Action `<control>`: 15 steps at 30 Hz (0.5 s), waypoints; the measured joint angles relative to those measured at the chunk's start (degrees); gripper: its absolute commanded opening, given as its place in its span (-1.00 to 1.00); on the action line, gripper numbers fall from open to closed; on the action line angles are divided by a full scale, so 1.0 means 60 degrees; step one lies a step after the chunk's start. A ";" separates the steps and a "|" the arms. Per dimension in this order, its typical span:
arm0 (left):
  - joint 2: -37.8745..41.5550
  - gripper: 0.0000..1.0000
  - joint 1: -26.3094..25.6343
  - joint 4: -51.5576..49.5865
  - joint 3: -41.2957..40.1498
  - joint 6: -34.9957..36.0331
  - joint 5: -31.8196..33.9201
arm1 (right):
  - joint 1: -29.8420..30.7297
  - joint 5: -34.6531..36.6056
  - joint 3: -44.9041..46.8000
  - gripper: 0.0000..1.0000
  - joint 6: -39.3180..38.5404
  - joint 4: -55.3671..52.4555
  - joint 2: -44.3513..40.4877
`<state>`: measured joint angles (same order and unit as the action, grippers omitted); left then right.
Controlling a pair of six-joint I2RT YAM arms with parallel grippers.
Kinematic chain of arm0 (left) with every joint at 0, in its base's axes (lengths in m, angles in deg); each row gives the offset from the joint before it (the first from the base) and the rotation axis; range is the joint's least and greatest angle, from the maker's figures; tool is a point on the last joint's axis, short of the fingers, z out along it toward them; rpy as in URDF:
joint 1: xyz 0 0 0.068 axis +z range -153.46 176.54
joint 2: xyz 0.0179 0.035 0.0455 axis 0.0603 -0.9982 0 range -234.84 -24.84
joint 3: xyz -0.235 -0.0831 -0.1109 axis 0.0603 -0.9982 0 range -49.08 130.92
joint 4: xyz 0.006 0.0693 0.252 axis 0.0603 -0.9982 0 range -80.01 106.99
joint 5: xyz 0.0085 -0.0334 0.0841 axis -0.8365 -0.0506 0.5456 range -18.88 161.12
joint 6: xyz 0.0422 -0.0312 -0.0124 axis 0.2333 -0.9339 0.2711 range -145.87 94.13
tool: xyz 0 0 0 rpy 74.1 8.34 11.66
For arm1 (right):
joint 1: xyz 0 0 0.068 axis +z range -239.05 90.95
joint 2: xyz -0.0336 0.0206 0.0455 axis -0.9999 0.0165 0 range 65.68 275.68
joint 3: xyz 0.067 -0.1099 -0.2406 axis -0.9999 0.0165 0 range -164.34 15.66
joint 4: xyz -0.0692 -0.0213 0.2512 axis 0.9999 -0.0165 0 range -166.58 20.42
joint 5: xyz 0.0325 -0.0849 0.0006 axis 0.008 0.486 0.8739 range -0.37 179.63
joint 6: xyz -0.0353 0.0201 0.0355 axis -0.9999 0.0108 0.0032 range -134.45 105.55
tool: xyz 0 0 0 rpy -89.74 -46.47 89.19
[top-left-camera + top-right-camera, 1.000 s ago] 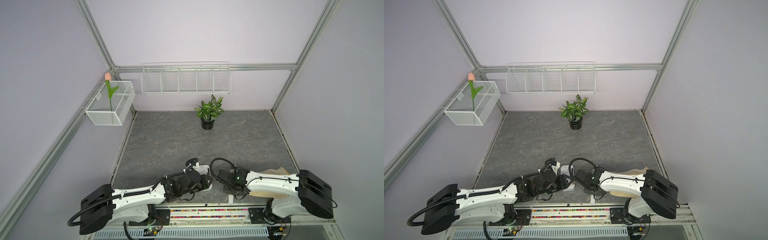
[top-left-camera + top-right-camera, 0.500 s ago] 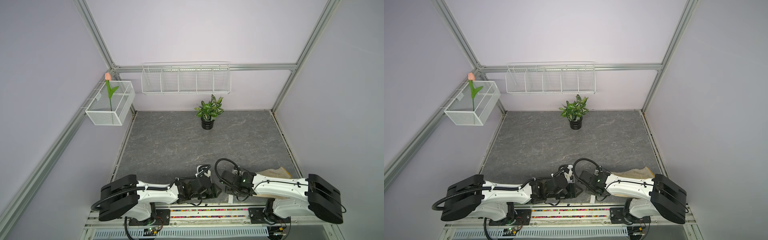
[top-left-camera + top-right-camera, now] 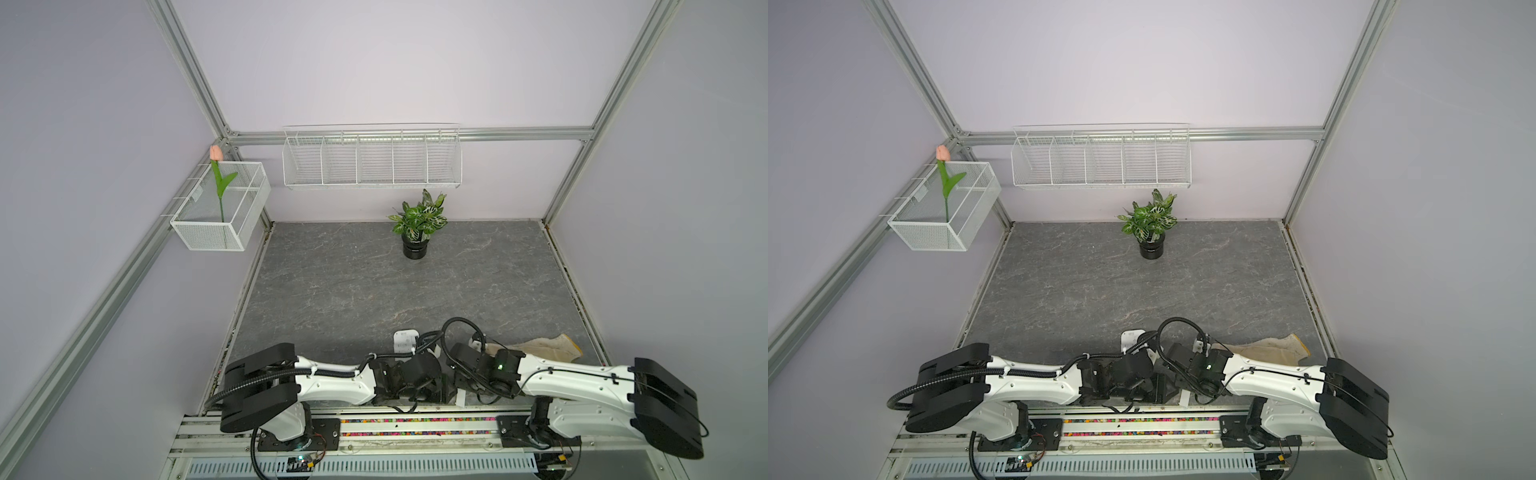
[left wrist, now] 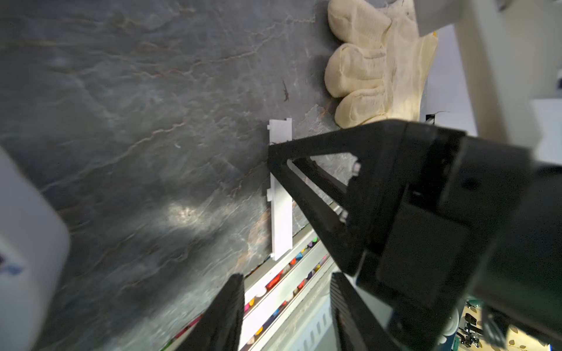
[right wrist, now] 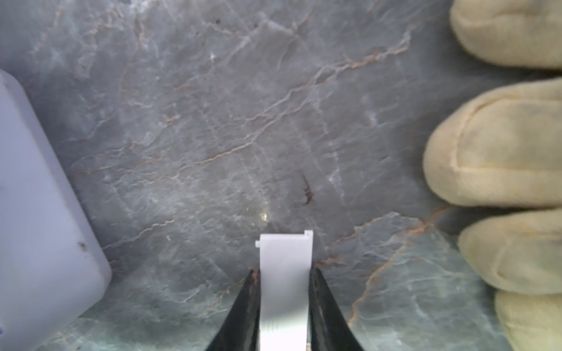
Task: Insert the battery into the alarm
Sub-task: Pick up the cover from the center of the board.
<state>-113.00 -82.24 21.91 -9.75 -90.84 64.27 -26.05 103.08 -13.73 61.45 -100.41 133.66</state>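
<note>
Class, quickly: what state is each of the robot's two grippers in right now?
Left gripper: open, holding nothing.
Right gripper: closed on the thin flat white plastic strip.

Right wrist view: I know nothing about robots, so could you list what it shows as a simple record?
right tool: closed on the white strip's two side edges
white strip: thin, flat, notched at its far end
alarm: white body, off to one side, apart from the strip
glove: beige, on the opposite side, apart too
table: grey, veined like stone
</note>
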 measured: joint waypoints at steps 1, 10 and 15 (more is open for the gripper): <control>-0.0135 -0.05 0.0000 -0.0062 0.0084 0.0095 -0.0073 | -0.0015 0.0007 0.0073 -0.46 0.0033 0.0124 -0.0076; -0.0397 -0.12 -0.0007 -0.0437 0.0182 0.0776 -0.0131 | -0.0120 0.0033 0.0393 -0.45 0.0113 0.0907 -0.0324; -0.0984 -0.17 -0.0004 -0.0470 0.0441 0.1027 -0.0382 | -0.0124 0.0036 0.0466 -0.44 0.0117 0.1224 -0.0324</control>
<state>-118.90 -82.26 19.09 -7.10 -84.67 61.98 -26.79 103.30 -10.93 62.15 -93.06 131.72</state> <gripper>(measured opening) 0.424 0.281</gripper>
